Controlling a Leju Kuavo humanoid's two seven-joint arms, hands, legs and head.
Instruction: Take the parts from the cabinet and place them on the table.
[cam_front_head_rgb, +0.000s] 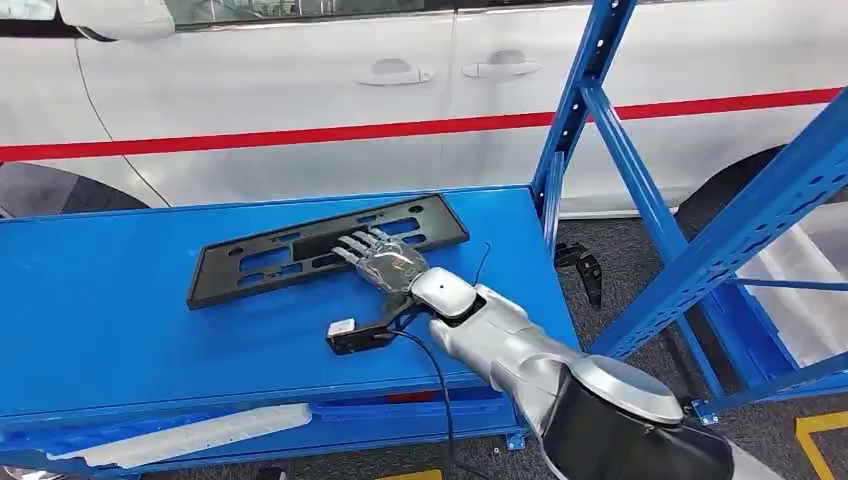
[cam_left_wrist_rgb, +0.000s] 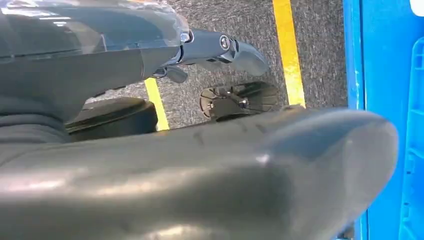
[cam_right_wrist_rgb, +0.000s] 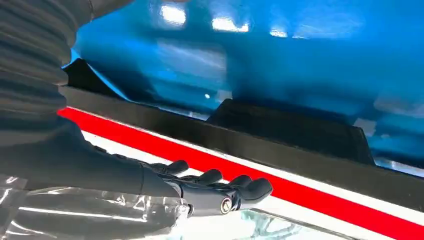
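A long black plastic panel with cut-outs (cam_front_head_rgb: 260, 262) lies flat on the blue table (cam_front_head_rgb: 100, 300). My right hand (cam_front_head_rgb: 380, 260) reaches over the panel's right half with its fingers stretched out and slightly apart, holding nothing; whether it touches the panel I cannot tell. In the right wrist view the panel (cam_right_wrist_rgb: 280, 130) runs as a dark band against the table (cam_right_wrist_rgb: 250, 50), with the dark fingertips (cam_right_wrist_rgb: 220, 187) lightly curled and free of it. My left hand (cam_left_wrist_rgb: 210, 150) hangs over the floor with its fingers (cam_left_wrist_rgb: 220, 47) straight and nothing in them.
A blue rack frame (cam_front_head_rgb: 620, 150) stands to the right of the table, with a clear bin (cam_front_head_rgb: 810, 270) behind it. A white car with a red stripe (cam_front_head_rgb: 300, 90) is beyond the table. A white strip (cam_front_head_rgb: 180, 435) lies on the lower shelf. Yellow floor lines (cam_left_wrist_rgb: 290, 50) run below.
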